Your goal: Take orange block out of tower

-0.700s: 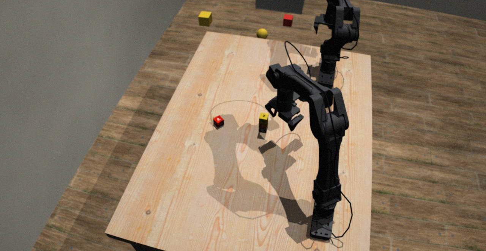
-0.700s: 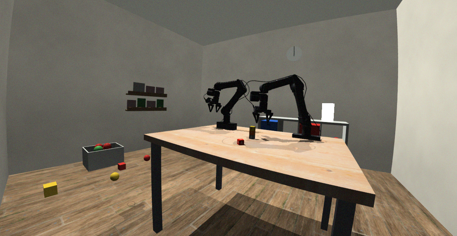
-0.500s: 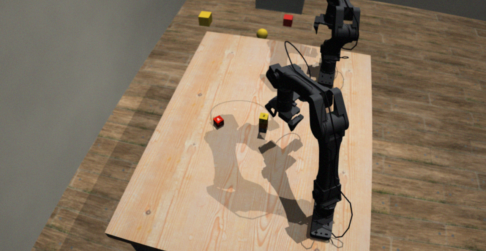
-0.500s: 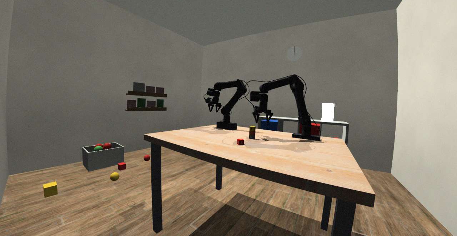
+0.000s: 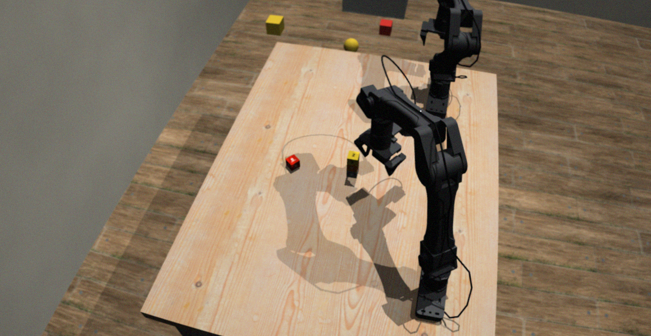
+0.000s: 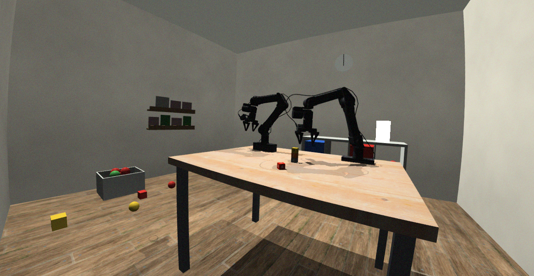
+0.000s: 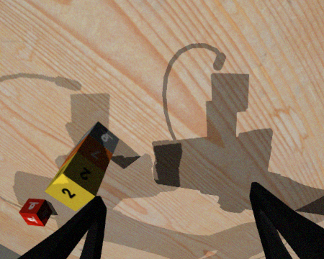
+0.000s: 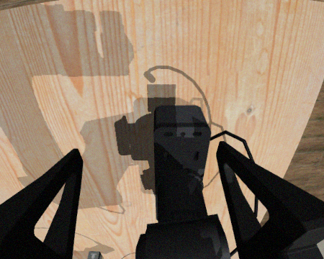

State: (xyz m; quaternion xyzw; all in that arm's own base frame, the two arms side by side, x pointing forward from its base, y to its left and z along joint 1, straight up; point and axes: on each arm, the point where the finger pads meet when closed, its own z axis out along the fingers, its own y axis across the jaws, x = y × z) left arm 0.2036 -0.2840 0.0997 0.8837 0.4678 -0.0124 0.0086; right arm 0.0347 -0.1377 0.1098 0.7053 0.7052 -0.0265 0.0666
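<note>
The tower has three blocks: a dark grey block (image 5: 351, 174) (image 6: 294, 160) (image 7: 106, 137) at the bottom, the orange block (image 5: 352, 167) (image 6: 294, 155) (image 7: 94, 152) showing 7 in the middle, and a yellow block (image 5: 353, 155) (image 6: 295, 150) (image 7: 69, 191) showing 2 on top, all stacked in line. My left gripper (image 5: 380, 165) (image 6: 306, 140) (image 7: 174, 196) is open, above the table and off to one side of the tower. My right gripper (image 6: 250, 127) (image 8: 150, 151) is open and empty, high over the far part of the table. The right wrist view shows only a piece of a grey block (image 8: 94, 255).
A red block (image 5: 292, 161) (image 6: 280, 165) (image 7: 34, 212) lies on the wooden table (image 5: 255, 224) (image 6: 336, 184), apart from the tower on the side away from the arm bases. The right wrist view also shows an arm base (image 8: 183, 122). Arm shadows fall around the tower.
</note>
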